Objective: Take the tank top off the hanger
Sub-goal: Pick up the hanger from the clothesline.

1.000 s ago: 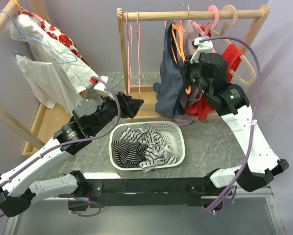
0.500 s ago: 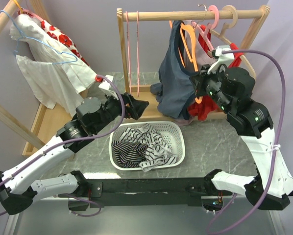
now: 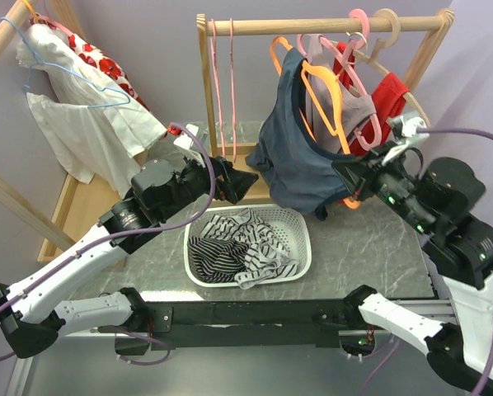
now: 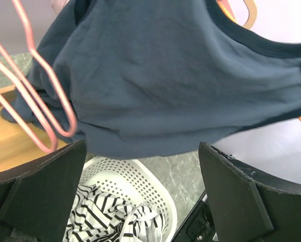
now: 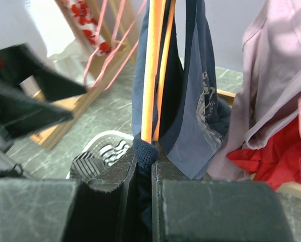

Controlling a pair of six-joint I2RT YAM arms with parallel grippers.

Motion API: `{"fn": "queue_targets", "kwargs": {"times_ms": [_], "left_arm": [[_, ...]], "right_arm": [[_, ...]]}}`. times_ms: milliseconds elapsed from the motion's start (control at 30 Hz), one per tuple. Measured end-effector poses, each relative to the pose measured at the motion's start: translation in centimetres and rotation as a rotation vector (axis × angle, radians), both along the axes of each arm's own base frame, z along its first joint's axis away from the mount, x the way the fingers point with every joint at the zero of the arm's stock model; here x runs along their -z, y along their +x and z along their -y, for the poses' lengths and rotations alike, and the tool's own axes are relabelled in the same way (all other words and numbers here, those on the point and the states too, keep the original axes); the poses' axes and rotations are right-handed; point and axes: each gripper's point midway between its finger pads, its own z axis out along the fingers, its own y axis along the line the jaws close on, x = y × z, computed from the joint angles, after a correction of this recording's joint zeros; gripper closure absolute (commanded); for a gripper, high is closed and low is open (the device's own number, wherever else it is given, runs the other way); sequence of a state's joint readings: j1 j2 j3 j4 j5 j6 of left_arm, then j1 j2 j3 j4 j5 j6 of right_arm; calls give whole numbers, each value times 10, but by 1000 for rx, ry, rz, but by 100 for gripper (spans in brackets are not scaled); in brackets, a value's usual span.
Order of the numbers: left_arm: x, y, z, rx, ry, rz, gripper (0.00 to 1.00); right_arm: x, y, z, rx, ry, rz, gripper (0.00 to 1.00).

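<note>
2 end effectors are at work along the far half of the surface [image 3: 370, 247]. The right end effector [image 5: 143, 159] has its fingers nearly closed on a fold of the navy tank top [image 3: 296, 161], at the garment's lower right corner. In the right wrist view the orange hanger [image 3: 322, 91] rises directly above that pinch point.

The tank top is on the orange hanger, which is off the wooden rail [image 3: 312, 25] above the far edge of the surface. The garment is pulled sideways toward the right edge, so its hem runs slanted.

The left end effector [image 3: 245, 183] has its fingers spread wide and grips nothing. It sits just beside the tank top's lower left edge; the left wrist view shows the fabric just past its fingertips, apart from them.

1 white basket [image 3: 308, 247] rests at the middle of the surface, below the tank top, with striped clothes [image 3: 230, 247] inside. 2 pink hangers [image 3: 222, 91] hang at the rail's left end.
</note>
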State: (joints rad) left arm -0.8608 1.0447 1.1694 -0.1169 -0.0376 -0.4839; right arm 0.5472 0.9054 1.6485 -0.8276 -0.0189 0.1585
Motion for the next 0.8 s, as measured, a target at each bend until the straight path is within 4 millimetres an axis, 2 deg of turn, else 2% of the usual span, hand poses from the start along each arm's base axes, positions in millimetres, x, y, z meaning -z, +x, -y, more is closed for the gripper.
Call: {"fn": "queue_targets", "kwargs": {"times_ms": [167, 267, 500, 567, 667, 800], "left_arm": [[-2, -1, 1, 7, -6, 3, 1], [-9, -1, 1, 7, -8, 16, 1], [-80, 5, 1, -13, -84, 154, 1], [-91, 8, 4, -15, -97, 185, 1], [-96, 16, 16, -1, -99, 208, 1], [-78, 36, 43, 16, -50, 187, 0]], "right_arm": [[3, -24, 4, -62, -25, 3, 100], [6, -34, 7, -83, -49, 2, 100], [28, -50, 7, -139, -92, -65, 100], [36, -55, 4, -170, -100, -93, 100], [51, -62, 1, -204, -117, -143, 100], [69, -70, -2, -244, -135, -211, 100]]}}
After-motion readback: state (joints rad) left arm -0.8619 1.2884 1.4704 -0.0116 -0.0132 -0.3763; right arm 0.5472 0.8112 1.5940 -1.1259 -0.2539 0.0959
